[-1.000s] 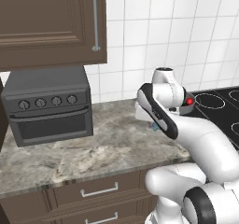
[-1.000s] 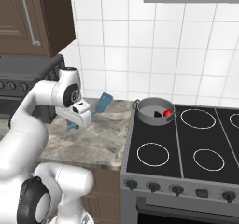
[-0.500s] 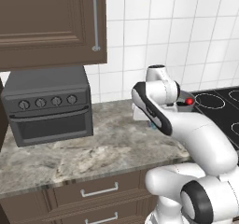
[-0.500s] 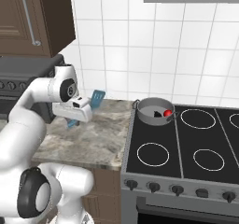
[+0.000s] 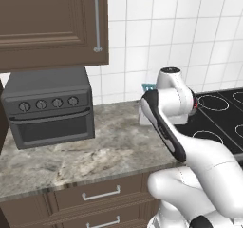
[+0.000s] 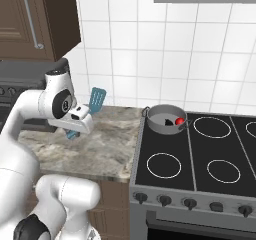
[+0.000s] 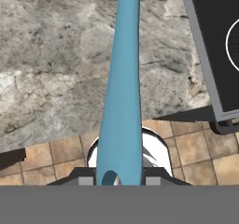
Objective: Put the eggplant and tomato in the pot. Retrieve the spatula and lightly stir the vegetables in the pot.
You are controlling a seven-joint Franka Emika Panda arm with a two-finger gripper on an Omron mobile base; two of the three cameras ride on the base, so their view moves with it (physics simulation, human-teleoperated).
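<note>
The tool is clenched on the spatula, gripping the lower end of its long light blue handle. In the hand view the handle runs straight up the picture from between the finger tips, and the hole at the handle's end sits right at the tool. From the right base view the spatula slants up and away from the tool, its slotted blade raised above the marbled desk and in front of the white tiled wall; a short blue bit of handle sticks out under the tool. In the left base view a sliver of the blade peeks out beside the arm's upper joint.

Farther right, well apart from the tool, the pot stands on the rear left burner of the black stove. The tomato lies inside the pot, near its right wall. A dark shape beside it may be the eggplant; I cannot tell.

At the back left of the desk stands a dark toaster oven, under a brown wall cabinet.
</note>
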